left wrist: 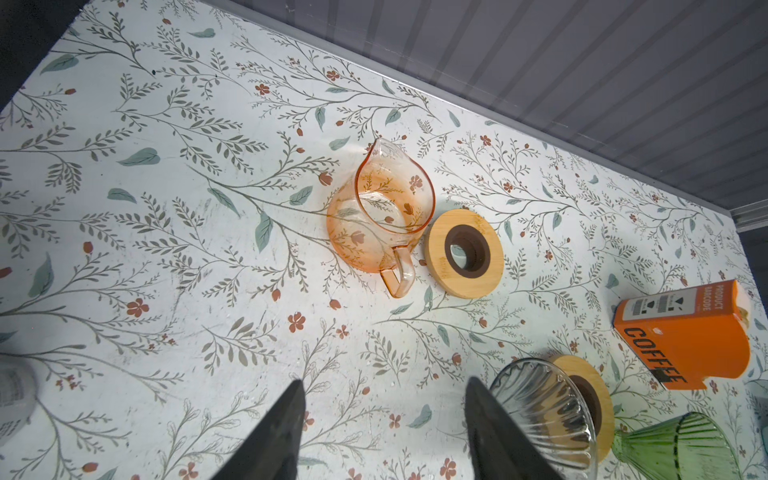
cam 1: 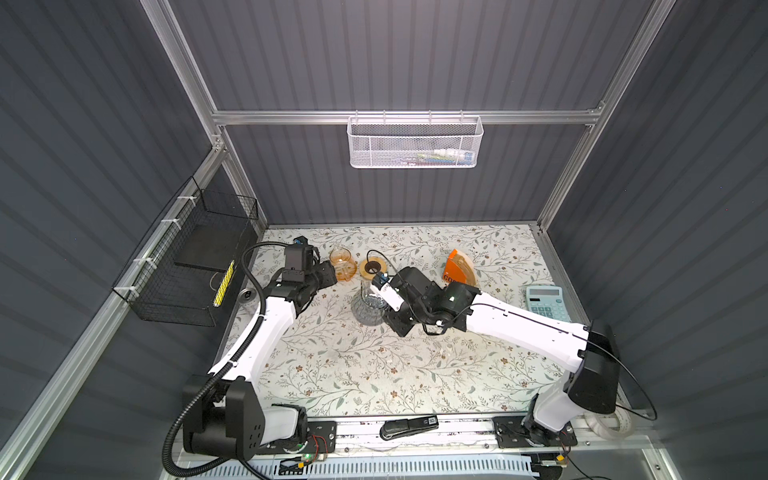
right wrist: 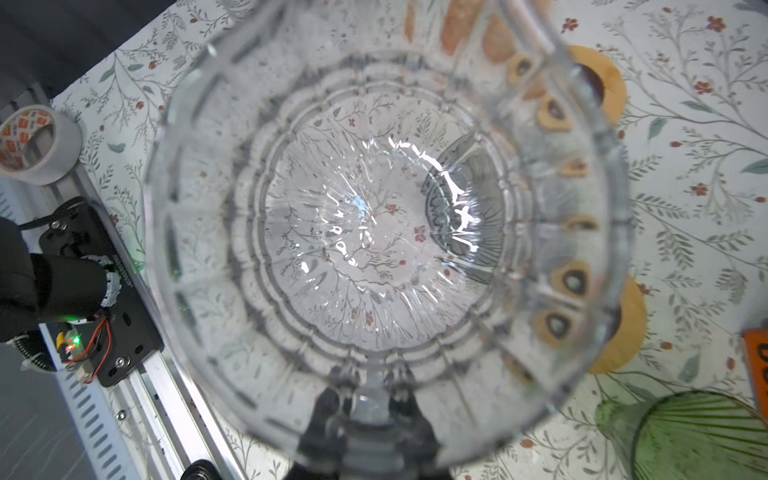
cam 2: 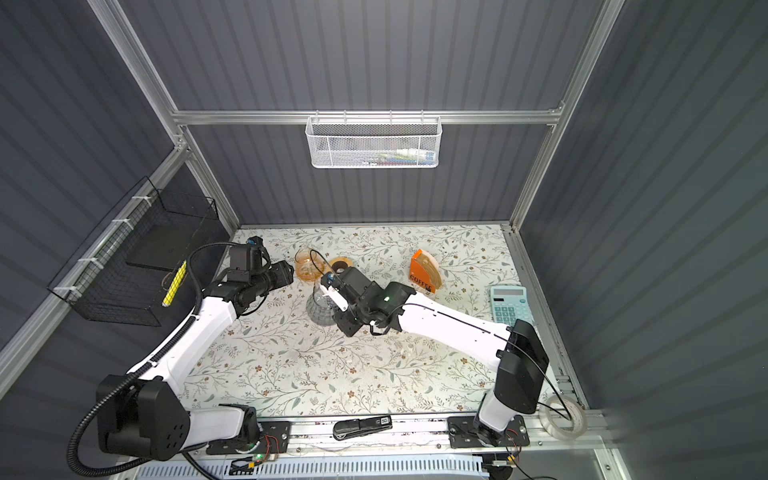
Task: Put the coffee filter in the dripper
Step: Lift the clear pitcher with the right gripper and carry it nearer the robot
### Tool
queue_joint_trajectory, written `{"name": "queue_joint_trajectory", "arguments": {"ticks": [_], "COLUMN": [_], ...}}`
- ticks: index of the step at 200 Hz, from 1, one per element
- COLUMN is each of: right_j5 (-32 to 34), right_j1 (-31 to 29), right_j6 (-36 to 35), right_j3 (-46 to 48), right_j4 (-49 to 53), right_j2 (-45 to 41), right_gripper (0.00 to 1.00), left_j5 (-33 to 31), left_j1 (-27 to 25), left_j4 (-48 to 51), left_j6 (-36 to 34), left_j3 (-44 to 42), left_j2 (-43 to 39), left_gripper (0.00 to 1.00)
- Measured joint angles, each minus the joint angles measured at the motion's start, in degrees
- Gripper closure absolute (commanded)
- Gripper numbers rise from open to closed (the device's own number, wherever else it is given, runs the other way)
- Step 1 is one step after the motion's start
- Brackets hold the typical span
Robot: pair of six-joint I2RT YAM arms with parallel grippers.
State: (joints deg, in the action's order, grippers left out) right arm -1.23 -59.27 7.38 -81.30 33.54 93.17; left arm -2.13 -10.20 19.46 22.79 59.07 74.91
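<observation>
Grey-walled cell, floral worktop (cam 1: 374, 374) | coffee filters (cam 1: 464, 266) in orange box (cam 1: 451, 276), near back edge, right of middle | right gripper (right wrist: 365, 399) nipped narrow on handle of clear ribbed glass vessel (cam 1: 367, 307) | left gripper (left wrist: 384, 382) spread, empty | likely best: steady the dripper, pinch one filter by its edge, lift slowly.

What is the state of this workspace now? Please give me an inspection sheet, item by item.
Surface: floral table cover, scuffed, no spill seen.
Job's things: orange filter box standing, filters inside; green ribbed glass cone, probably the dripper, no filter in it.
Clutter: orange glass jug, wooden ring, clear ribbed glass jug, calculator, stapler, tape roll.
Grippers: left gripper open, empty; right gripper, fingers closed on the clear jug's handle.
Cables: black corrugated hose along left arm; thin black cable arcs above the wooden ring.
Surroundings: white mesh basket on rear wall; black wire basket on left wall.
</observation>
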Motion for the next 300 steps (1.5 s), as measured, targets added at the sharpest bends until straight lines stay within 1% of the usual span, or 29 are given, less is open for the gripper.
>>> {"name": "queue_joint_trajectory", "arguments": {"ticks": [43,96,166,198,246,300], "right_j5": [-1.49,-3.65,-6.38,-6.47,-6.08,-4.55], "right_j1": [-3.65,-4.87,-7.13,-8.07,-9.40,-10.32], "right_j6": [-0.94,-2.78,-5.38,-7.26,-9.42,-11.02], "right_j3": [3.04,6.29,7.54,7.58,7.56,5.92], "right_j4": [-3.74,-7.43,-10.97,-11.72,-12.20,-11.23], "right_j2": [0.68,2.40,7.04,8.26,11.82,13.75], "right_gripper": [1.00,1.00,1.00,1.00,1.00,1.00], "left_j5": [-0.50,-0.31,4.15,5.38,5.16,4.96], "left_j1": [0.00,0.00,0.00,0.00,0.00,0.00], "left_j4": [0.44,2.19,3.54,5.55,9.60,12.04], "left_j6": [-0.26,-1.86,-3.34,-3.37,-3.72,-4.42], "left_j3": [-0.52,-0.52,-0.57,-0.74,-0.74,-0.74], "left_j2": [-2.38,-2.71,-2.71,-2.71,-3.93,-4.96], "left_gripper": [0.38,0.38,0.38,0.38,0.38,0.38]}}
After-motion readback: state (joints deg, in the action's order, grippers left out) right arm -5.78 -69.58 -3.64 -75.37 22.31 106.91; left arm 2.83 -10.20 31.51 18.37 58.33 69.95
